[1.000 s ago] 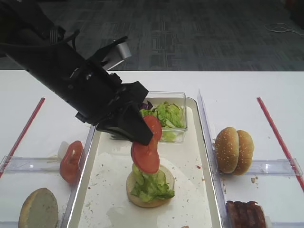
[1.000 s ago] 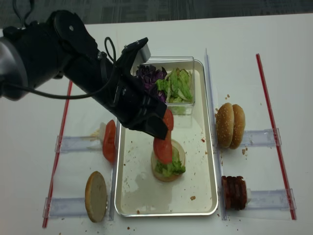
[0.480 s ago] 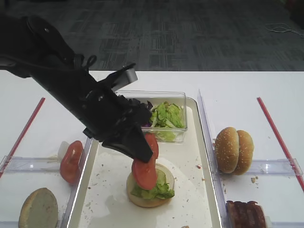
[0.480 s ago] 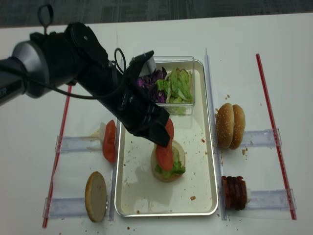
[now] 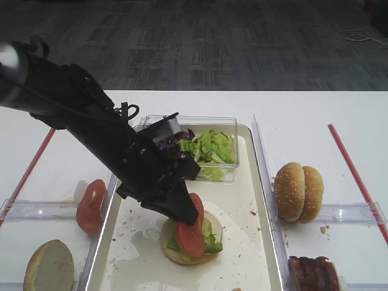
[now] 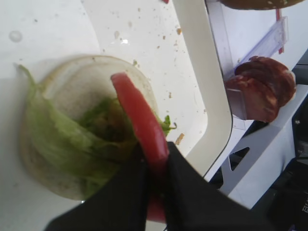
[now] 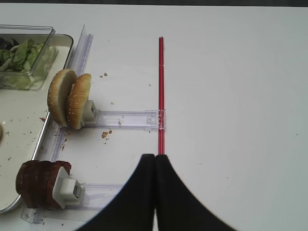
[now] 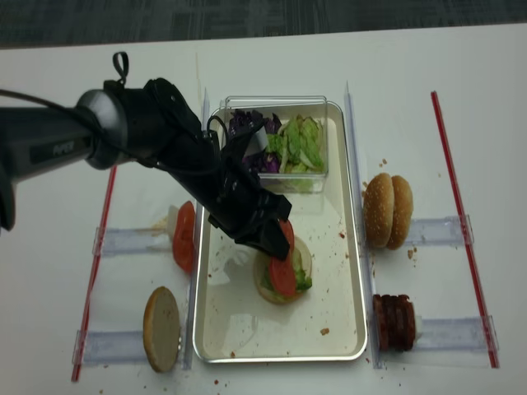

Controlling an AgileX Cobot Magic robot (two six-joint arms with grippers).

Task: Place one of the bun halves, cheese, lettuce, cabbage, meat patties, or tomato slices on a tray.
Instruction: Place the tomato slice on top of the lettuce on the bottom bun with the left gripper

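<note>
My left gripper (image 5: pixel 187 213) (image 8: pixel 274 240) (image 6: pixel 154 155) is shut on a red tomato slice (image 5: pixel 191 234) (image 8: pixel 282 276) (image 6: pixel 138 118). It holds the slice on edge, tilted, with its lower part against the lettuce (image 6: pixel 53 144) (image 5: pixel 213 245) on a flat bun half (image 6: pixel 82 82) (image 8: pixel 304 250). That bun half lies in the middle of the off-white tray (image 5: pixel 242 200) (image 8: pixel 247 329). My right gripper (image 7: pixel 155 156) is shut on nothing and hangs over bare table at the right, beside a red strip (image 7: pixel 160 96).
A clear box (image 5: pixel 225 126) at the tray's far end holds lettuce (image 8: pixel 298 141) and purple cabbage (image 8: pixel 251 127). Right of the tray stand bun halves (image 5: pixel 298 191) (image 7: pixel 70 98) and meat patties (image 8: pixel 394 322) (image 7: pixel 41 183). On the left are tomato slices (image 5: pixel 91 206) and a bun half (image 5: pixel 50 267).
My left gripper has come down and forward with the tomato slice, from above the bun to low against the lettuce. The right gripper has stayed put.
</note>
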